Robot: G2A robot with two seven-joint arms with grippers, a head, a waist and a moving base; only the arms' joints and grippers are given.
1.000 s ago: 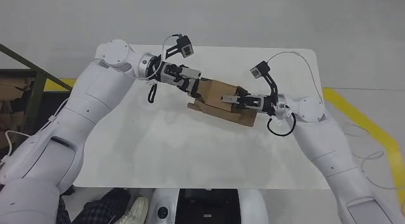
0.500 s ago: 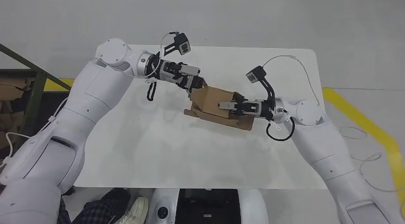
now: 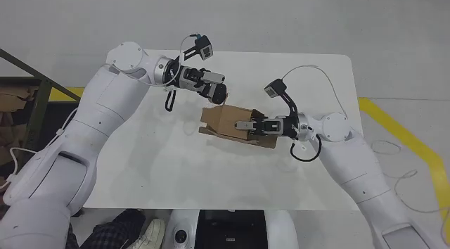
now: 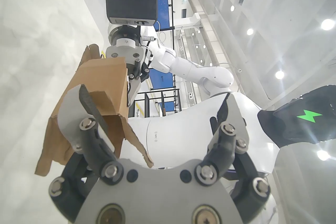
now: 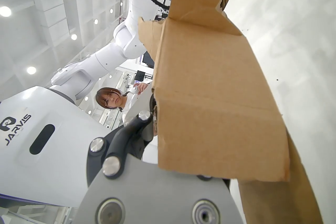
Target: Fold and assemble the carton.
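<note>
Carton point(image 3: 226, 122) is held up in the air by the right gripper, over the middle of the table point(image 3: 295, 171). Body is opened out from flat into a rough sleeve, with walls standing apart and the inside visible from the left wrist view. End flaps are not folded: one flap point(image 4: 135, 139) hangs loose at the open mouth, and others stick out ragged at the far end. Right gripper point(image 3: 245, 126) sits on the carton's near-side wall, fingers closed down on that panel as far as the left wrist view shows, with one finger outside the wall. Left gripper point(image 3: 219, 94) hangs just beside the carton's far upper edge, fingers spread wide and nothing between them; whether one pad brushes the cardboard I cannot tell. Judgement: early-to-middle stage. Squaring up the sleeve is partly done. To do: true the corners, fold in the end flaps in order, close both ends. Risk: the sleeve may collapse flat if the right grip loosens.
</note>
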